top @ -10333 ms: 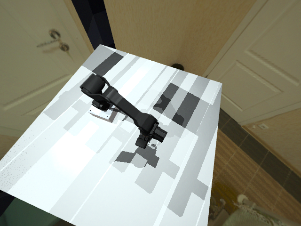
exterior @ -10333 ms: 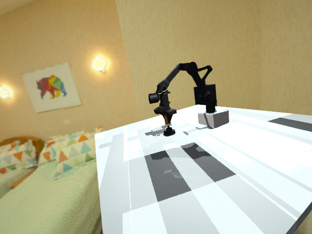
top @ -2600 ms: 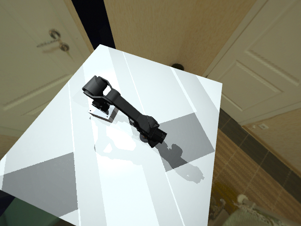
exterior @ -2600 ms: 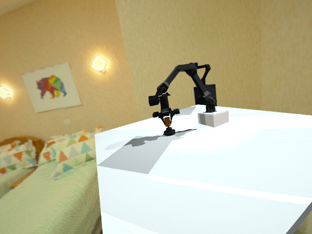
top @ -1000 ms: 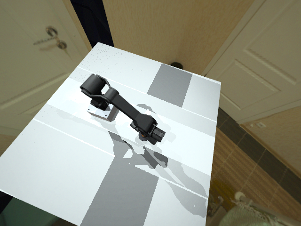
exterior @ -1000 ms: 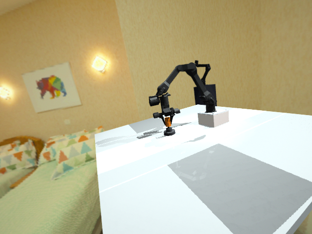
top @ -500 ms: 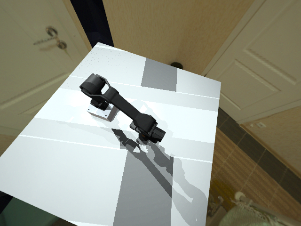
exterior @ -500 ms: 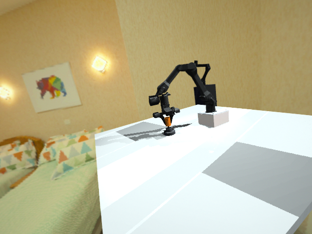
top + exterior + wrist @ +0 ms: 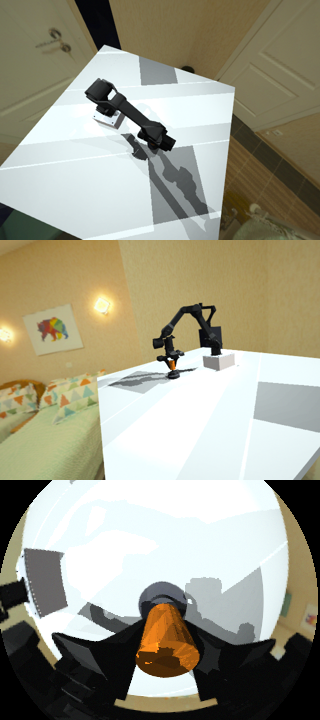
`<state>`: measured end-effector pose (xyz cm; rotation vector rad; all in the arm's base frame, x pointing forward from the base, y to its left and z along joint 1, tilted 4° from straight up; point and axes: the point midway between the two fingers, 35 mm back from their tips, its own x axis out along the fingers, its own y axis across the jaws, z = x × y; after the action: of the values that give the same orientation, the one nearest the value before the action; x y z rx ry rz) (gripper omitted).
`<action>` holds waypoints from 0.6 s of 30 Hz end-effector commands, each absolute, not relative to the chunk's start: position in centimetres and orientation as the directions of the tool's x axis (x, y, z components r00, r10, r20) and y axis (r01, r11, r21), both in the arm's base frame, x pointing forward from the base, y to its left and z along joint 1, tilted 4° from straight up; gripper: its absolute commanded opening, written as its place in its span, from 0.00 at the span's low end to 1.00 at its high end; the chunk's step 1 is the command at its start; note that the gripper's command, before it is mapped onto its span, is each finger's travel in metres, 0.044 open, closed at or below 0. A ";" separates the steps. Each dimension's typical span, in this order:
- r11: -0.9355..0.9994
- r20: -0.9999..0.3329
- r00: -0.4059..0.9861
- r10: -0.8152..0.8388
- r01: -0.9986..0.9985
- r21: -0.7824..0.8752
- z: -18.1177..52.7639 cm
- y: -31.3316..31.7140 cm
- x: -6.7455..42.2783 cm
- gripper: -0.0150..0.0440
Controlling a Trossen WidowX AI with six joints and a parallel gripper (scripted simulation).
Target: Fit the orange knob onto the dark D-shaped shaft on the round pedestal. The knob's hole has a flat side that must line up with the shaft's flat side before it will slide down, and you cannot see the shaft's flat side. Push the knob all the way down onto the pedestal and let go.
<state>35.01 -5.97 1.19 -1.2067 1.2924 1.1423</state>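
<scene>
- clamped on the orange knob point(image 9: 167, 640), the gripper point(image 9: 166, 670) with one dark finger point(image 9: 107, 656) pressed to each flank, wide end up toward the wrist camera.
- knob hanging straight over the round pedestal point(image 9: 173, 374), narrow end pointing down at it, right there at the centre of the wrist view with the pedestal's dark disc point(image 9: 162, 596) peeking out at twelve o'clock of the knob.
- from the exterior view, knob point(image 9: 172, 364) standing tall above the pedestal, lower end at or just on top of the shaft; shaft itself hidden, contact impossible to call.
- from the top view, almost nothing of the knob showing under the wrist point(image 9: 156, 135), out at about four o'clock from the grey base block point(image 9: 113, 121).
- looks like the alignment step: poised over the shaft, not yet seated, plenty of knob height left above the pedestal.
- next up, probably: light downward pressure while twisting about the vertical to hunt for the flat, then a push all the way down and a release.
</scene>
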 end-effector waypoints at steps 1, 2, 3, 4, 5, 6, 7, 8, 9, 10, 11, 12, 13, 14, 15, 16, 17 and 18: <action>0.055 -0.998 -0.015 -0.064 -0.998 0.011 1.1 -5.9 34.8 0.25; 0.055 -0.998 -0.015 -0.064 -0.998 0.011 1.1 -5.9 34.8 0.25; 0.055 -0.998 -0.015 -0.064 -0.998 0.011 1.1 -5.9 34.7 0.25; 0.055 -0.998 -0.015 -0.064 -0.998 0.011 1.1 -5.9 34.7 0.25; 0.055 -0.998 -0.015 -0.064 -0.998 0.011 1.1 -5.9 34.7 0.25; 0.055 -0.998 -0.015 -0.064 -0.998 0.011 1.1 -5.9 34.7 0.25; 0.055 -0.998 -0.015 -0.064 -0.998 0.011 1.1 -5.9 34.7 0.25; 0.055 -0.998 -0.015 -0.064 -0.998 0.011 1.1 -5.9 34.7 0.25; 0.055 -0.998 -0.015 -0.064 -0.998 0.011 1.1 -5.9 34.7 0.25; 0.055 -0.998 -0.015 -0.064 -0.998 0.011 1.1 -5.9 34.7 0.25; 0.055 -0.998 -0.015 -0.064 -0.998 0.011 1.1 -5.9 34.7 0.25; 0.055 -0.998 -0.015 -0.064 -0.998 0.011 1.1 -5.9 34.7 0.25; 0.055 -0.998 -0.015 -0.064 -0.998 0.011 1.1 -5.9 34.7 0.25; 0.055 -0.998 -0.015 -0.064 -0.998 0.011 1.1 -5.9 34.7 0.25; 0.055 -0.998 -0.015 -0.064 -0.998 0.011 1.1 -5.9 34.7 0.25; 0.055 -0.998 -0.015 -0.064 -0.998 0.011 1.2 -5.9 34.7 0.25; 0.055 -0.998 -0.015 -0.064 -0.998 0.011 1.3 -5.8 34.8 0.25; 0.055 -0.998 -0.015 -0.064 -0.998 0.011 1.4 -5.8 34.8 0.25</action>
<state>34.80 -5.91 1.17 -1.2081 1.2911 1.1419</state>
